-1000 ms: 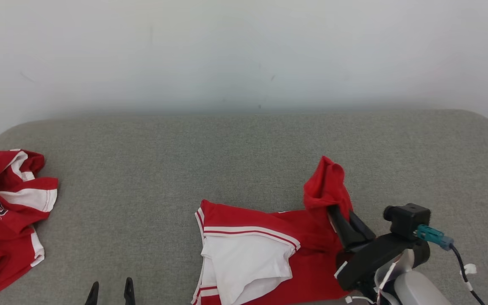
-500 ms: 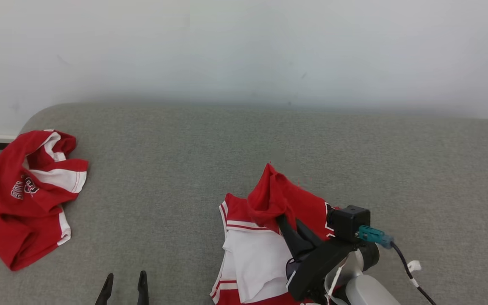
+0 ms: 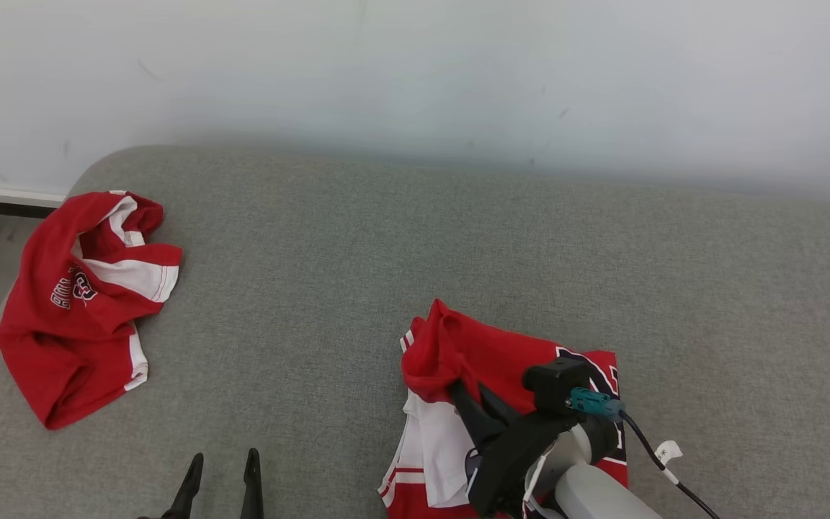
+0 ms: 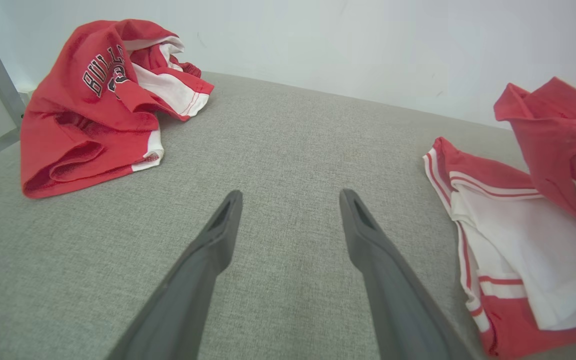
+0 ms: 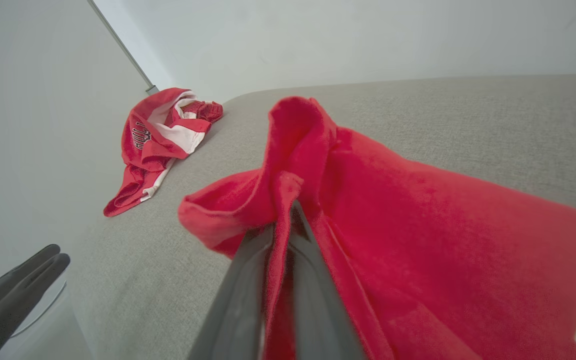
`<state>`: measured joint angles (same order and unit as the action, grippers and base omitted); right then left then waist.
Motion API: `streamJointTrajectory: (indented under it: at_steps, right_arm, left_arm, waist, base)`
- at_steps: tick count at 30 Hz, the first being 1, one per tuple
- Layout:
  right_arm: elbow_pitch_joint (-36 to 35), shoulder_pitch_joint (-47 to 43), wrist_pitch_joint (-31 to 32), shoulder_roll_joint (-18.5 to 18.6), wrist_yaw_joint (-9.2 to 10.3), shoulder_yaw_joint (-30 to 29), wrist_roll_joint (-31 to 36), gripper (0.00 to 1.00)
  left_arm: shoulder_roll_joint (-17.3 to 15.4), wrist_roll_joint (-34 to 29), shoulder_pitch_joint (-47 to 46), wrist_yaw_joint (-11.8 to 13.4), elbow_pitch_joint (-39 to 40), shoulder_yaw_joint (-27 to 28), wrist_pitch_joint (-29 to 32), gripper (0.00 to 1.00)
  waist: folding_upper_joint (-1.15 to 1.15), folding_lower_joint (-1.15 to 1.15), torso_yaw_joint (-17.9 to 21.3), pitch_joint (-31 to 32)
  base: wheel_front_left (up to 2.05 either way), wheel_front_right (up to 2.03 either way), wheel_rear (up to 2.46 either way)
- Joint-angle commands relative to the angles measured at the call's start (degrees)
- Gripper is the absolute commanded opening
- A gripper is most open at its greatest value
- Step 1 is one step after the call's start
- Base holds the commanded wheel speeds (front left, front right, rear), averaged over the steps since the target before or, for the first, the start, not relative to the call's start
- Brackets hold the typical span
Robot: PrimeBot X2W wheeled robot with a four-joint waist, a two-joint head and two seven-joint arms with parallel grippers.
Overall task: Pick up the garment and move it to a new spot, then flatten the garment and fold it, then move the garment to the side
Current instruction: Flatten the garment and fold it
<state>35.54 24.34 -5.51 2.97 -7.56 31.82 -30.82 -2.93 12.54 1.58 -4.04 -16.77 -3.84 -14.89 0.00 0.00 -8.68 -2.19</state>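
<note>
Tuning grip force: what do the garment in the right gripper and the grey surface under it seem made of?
Garment: soft matte knit, probably cotton jersey; it bunches and drapes limply. Surface: grey woven upholstery, matte, likely padded; coarse weave and rounded corner show.

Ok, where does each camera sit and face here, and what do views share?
Head view: on the head, looking forward and down at the grey woven cushion; shows the open left gripper and the right gripper shut on the bright red soft shirt with white panels.
Left wrist view: on the left wrist, looking along its spread fingers across the cushion.
Right wrist view: on the right wrist, looking along its closed fingers into the pinched fold.
Shared: all three show the other crumpled red shirt with lettering.
</note>
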Motion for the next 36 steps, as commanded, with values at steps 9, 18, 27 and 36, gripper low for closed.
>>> streamJointTrajectory:
  at_steps: [9,18,27,36]
  right_arm:
    - [-0.34,5.58,-5.95,-0.14,0.1,4.27,-3.03,1.0]
    - [-4.42,4.1,-9.13,2.4,0.1,-4.24,4.82,1.0]
    - [-15.75,-7.61,-9.72,5.19,0.1,-20.25,14.41,1.0]
    - [-25.6,-18.8,-9.74,1.65,0.1,-28.71,18.98,1.0]
  left_arm:
    - [0.08,0.03,0.26,0.56,-0.36,1.38,-0.32,1.0]
    - [0.08,-1.34,0.89,0.74,1.83,3.19,-0.32,1.0]
    - [0.07,-2.02,2.5,0.72,4.24,5.13,-0.32,1.0]
    - [0.07,-3.56,2.94,0.51,5.88,5.38,-0.32,1.0]
  waist:
    - [0.0,0.0,2.15,-0.16]
    - [0.0,0.0,3.7,0.86]
    - [0.0,0.0,5.75,1.28]
    - [0.0,0.0,8.4,1.8]
  base:
    - [0.0,0.0,0.0]
    - [0.0,0.0,0.0]
    - [0.0,0.0,0.0]
    - [0.0,0.0,0.0]
